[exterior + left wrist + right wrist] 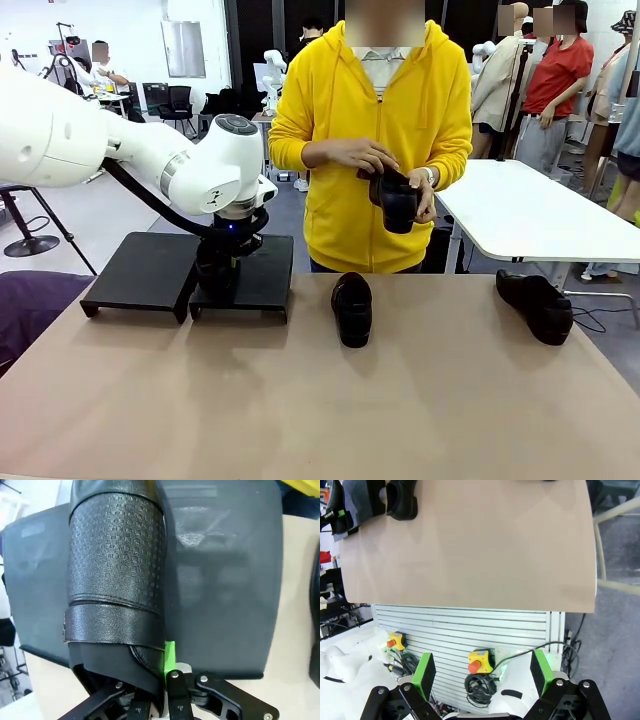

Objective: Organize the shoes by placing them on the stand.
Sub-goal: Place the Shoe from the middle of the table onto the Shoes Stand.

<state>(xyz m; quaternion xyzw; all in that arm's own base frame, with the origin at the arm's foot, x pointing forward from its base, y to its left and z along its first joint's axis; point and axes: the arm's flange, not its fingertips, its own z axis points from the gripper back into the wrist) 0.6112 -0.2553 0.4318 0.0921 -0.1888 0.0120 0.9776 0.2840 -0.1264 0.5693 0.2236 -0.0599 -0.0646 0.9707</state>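
My left gripper reaches down over the right section of the black stand. It is shut on the heel rim of a black shoe with a textured upper, which lies along that section; one green pad shows beside the rim. A second shoe sits on the table just right of the stand, also seen as the shoe in the right wrist view. A third shoe lies at the far right. The person holds another shoe in both hands. My right gripper hangs open and bare near the table's front edge.
The stand's left section is bare. The tan table has wide free room in front. Below its near edge are a slatted panel and emergency stop buttons. A white table stands behind at the right.
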